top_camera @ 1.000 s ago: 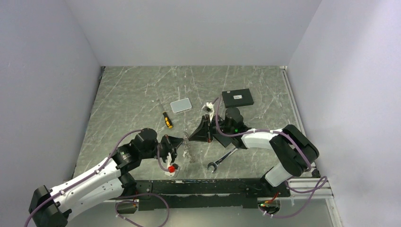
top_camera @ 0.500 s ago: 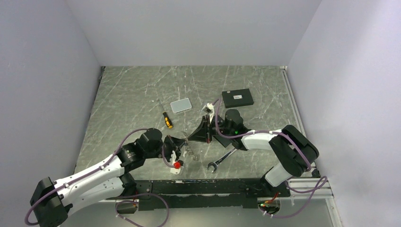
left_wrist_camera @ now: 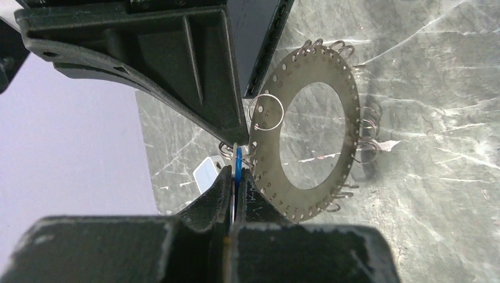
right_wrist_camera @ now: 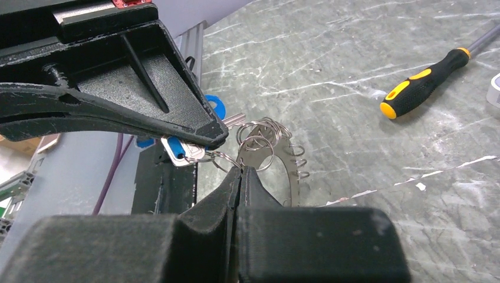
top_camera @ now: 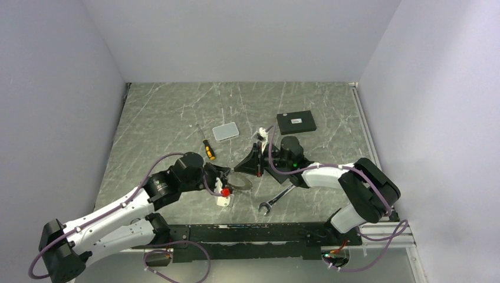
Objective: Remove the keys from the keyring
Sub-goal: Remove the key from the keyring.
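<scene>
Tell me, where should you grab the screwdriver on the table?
Grab the screwdriver by its fat black-and-yellow handle, not the thin metal shaft. It lies flat on the table with nothing touching it, so come straight down from above and close across the handle's sides. The thin shaft would probably slip.

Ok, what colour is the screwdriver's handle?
The screwdriver handle is black with yellow-orange accents; the right wrist view shows it best.
</scene>
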### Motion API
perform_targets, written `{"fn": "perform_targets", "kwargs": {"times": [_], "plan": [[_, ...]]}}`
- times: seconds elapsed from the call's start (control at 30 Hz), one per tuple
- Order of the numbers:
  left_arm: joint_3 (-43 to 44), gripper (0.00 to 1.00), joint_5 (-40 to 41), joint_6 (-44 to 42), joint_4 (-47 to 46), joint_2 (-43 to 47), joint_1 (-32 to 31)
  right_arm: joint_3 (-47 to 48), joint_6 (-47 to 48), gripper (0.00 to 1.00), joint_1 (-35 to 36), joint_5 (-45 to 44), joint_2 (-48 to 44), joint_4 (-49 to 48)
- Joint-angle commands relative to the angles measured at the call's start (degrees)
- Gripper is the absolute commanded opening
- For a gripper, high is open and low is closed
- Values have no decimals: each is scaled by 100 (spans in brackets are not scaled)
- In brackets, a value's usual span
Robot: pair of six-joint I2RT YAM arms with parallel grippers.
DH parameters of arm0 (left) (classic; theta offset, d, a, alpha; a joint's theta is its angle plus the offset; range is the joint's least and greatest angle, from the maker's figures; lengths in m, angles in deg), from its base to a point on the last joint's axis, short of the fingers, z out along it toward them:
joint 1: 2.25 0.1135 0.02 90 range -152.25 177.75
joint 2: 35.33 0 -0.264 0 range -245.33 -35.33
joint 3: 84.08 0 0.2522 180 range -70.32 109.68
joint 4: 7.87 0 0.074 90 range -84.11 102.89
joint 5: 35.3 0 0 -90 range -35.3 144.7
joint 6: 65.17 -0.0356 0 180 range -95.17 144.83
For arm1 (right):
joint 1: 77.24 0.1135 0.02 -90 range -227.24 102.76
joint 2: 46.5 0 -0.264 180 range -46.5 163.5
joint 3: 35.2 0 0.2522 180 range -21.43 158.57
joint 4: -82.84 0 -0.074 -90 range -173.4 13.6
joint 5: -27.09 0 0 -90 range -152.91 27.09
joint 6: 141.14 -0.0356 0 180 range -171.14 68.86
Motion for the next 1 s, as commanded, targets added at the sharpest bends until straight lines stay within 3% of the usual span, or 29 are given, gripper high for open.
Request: {"fn": "perform_targets", "kwargs": {"times": [0.0,0.67,0.97], "plan": [[430,0,-185,323,2,26,-111,113,365,0,-45,-444,-135,47],[833,0,193,719,90,-294,-100,78,475,0,1,-131,-212,-86],[764,0,-73,-107,220,-163,-100,116,1016,0,-19,368,-267,254]]}}
